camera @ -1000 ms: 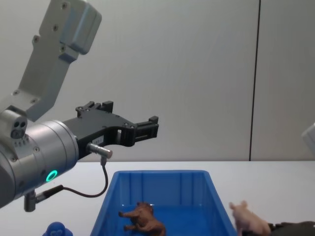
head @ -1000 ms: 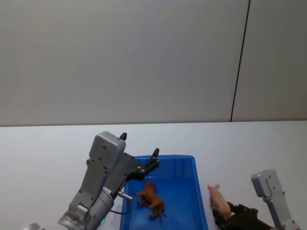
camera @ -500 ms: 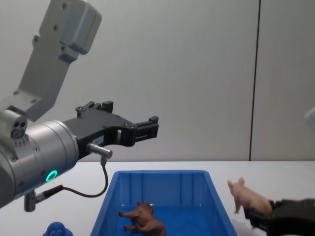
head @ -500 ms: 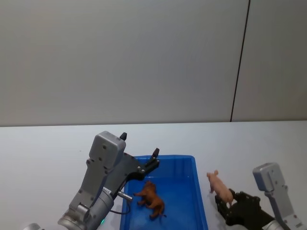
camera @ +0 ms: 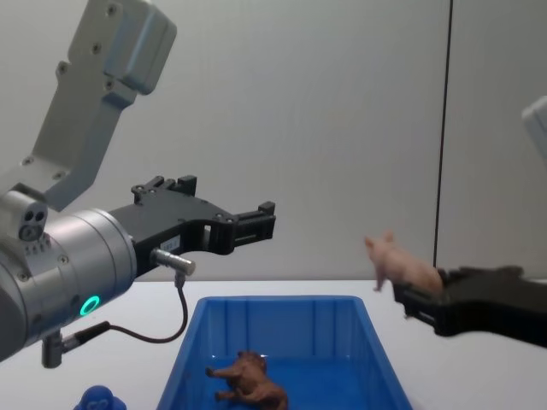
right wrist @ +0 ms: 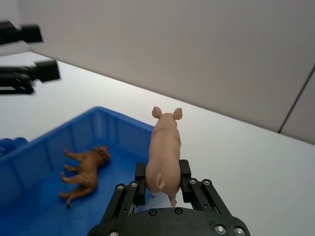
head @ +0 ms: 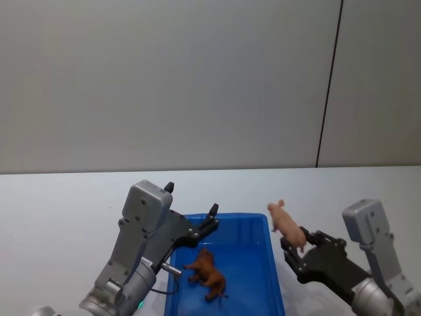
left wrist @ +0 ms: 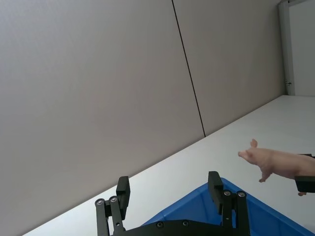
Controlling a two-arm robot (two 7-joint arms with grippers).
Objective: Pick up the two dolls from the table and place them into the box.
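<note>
Grey wall panels (head: pixel 164 79) are forming the backdrop behind a white desk (head: pixel 52 197), and a blue box (head: pixel 243 230) is sitting on it in front of the robot. A brown lion (head: pixel 208 271) is lying on its side on the floor of the box, so half the job is looking done.

The pink pig (head: pixel 285 226) is hanging in the air above the box's right rim, well clear of the desk, with its snout pointing away from the robot. The right end effector (head: pixel 295 242) is clenching it by the hindquarters, one finger pressing on each flank. The left end effector (head: pixel 191 199) is hovering over the box's left rear corner with its fingers spread wide and nothing between them.

By my reading, the step in hand is carrying the second doll across to the box. The next move is calling for a short shift toward the box's middle so the pig is sitting fully over the open inside rather than over the rim, then a lowering and a release onto the bare floor right of the lion.
</note>
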